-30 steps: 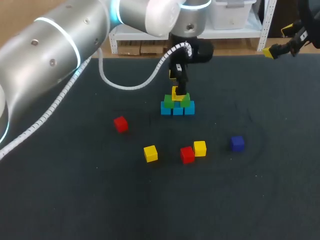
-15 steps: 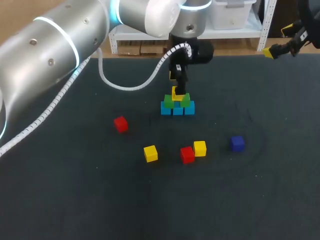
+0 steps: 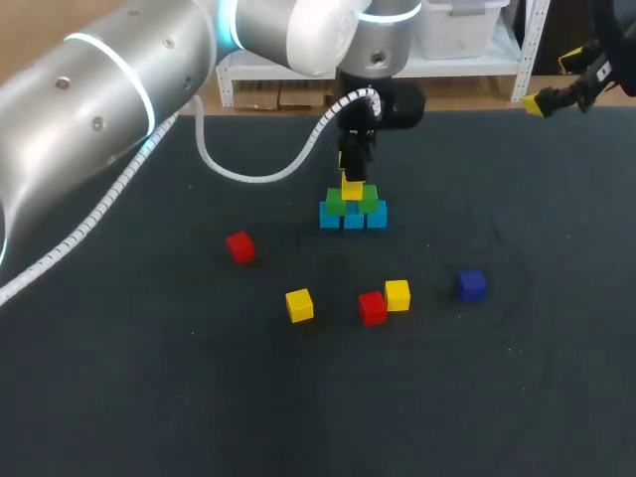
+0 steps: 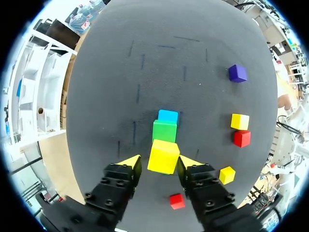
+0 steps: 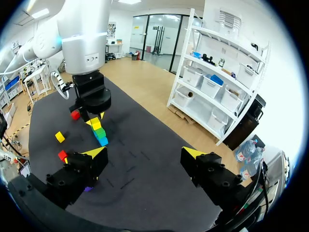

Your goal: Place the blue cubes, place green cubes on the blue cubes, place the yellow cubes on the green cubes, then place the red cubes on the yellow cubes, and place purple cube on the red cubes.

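Left jaws at the stack's top, half open; matte yellow cube (image 3: 352, 189) atop green cubes (image 3: 336, 205); right jaws open

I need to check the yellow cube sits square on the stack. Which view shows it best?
The left wrist view: the yellow cube lies large between the left gripper's open fingers, atop a green cube. The head view shows it small, under the gripper; the right wrist view shows it tiny and far off.
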### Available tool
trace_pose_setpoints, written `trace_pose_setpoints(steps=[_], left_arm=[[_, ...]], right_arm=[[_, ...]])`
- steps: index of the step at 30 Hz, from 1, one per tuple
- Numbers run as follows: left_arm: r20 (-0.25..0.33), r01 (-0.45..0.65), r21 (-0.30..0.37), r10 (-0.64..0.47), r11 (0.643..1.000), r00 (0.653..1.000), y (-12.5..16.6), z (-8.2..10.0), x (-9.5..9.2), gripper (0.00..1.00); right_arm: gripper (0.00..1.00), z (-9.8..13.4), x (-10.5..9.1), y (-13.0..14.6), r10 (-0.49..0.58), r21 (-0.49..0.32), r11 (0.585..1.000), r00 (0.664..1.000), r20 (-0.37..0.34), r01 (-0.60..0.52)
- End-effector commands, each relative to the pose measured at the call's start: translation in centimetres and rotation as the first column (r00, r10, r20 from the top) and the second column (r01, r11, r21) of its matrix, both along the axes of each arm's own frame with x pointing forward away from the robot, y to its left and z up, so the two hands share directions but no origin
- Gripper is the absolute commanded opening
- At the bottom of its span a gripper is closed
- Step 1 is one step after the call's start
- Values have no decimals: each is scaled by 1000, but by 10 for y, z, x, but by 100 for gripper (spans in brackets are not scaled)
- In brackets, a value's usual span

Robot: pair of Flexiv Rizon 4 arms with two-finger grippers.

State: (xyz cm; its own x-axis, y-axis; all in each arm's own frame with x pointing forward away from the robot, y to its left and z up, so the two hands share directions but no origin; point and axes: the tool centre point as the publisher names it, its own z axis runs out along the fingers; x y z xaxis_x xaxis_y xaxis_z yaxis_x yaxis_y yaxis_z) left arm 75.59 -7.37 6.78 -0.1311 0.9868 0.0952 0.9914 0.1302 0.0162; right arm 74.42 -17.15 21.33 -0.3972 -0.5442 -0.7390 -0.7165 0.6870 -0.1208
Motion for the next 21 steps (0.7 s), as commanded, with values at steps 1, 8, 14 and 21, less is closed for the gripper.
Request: trace_pose_setpoints(steps=[1,8,14,21], left_arm=[[7,0,-6,0,1000,1000,3,0,-3,43],[5,10,-8,-10,1000,1000,3,3,-5,100],[-1,35,-20,-35,999,999,3,3,-3,100],[3,154,-86,-154,984,988,-2,9,-8,100]], right_arm=[[100,0,-1,1,-4,-2,1000,1000,2,4],[100,0,-1,1,-4,-2,1000,1000,2,4],[100,0,-1,1,-4,-2,1000,1000,2,4],[100,0,-1,1,-4,-2,1000,1000,2,4]])
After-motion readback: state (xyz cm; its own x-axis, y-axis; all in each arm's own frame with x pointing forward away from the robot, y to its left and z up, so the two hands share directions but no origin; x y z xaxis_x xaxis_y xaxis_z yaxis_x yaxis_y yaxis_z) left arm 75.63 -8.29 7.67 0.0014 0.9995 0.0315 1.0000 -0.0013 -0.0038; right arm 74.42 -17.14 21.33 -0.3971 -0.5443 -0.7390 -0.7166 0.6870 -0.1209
